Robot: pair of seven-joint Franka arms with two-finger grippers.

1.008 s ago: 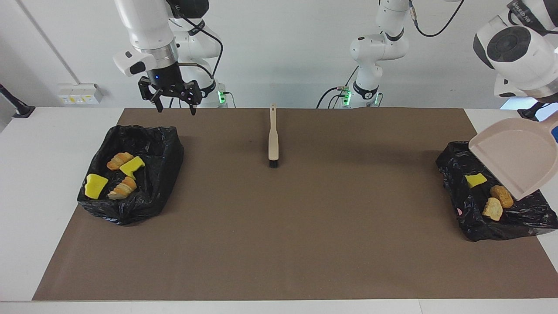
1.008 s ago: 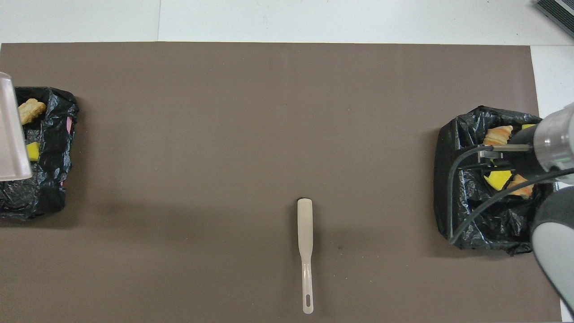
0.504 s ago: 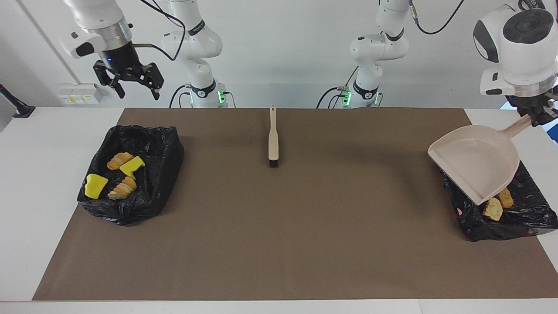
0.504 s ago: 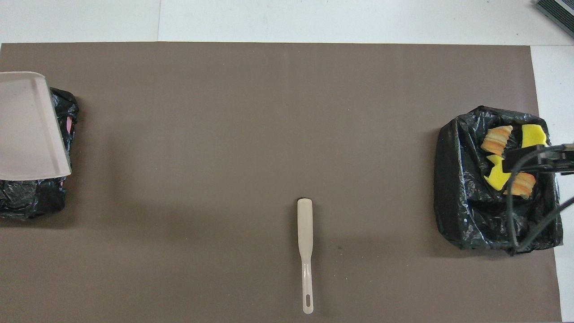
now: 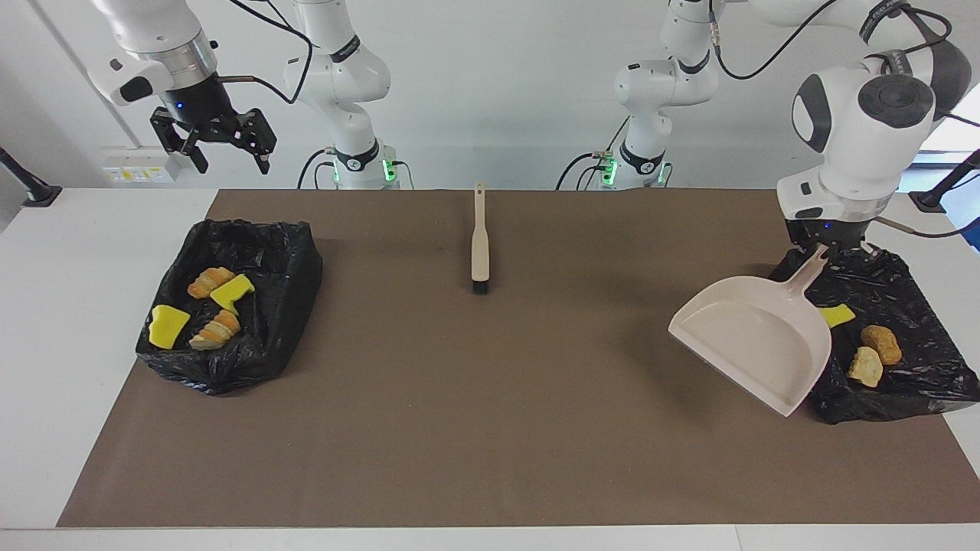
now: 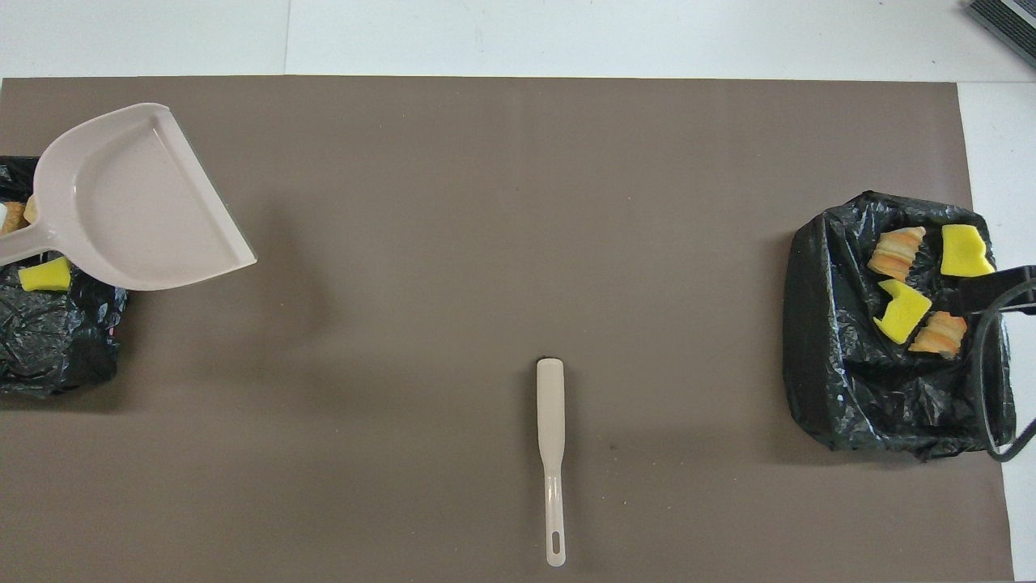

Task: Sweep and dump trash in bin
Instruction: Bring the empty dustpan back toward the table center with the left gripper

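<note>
while the left gripper (image 5: 828, 246) clenches its fingers on the dustpan (image 5: 754, 344) handle over the bin (image 5: 903, 360) at its end of the counter (image 5: 490, 428), the facing view shows the right gripper (image 5: 223, 150) raised, fingers released. trash (image 5: 873, 356) lies in that bin and in the second bin (image 5: 230, 306).

in the overhead view, the brush (image 6: 551, 453) lies mid-counter, nearer the robots.
</note>
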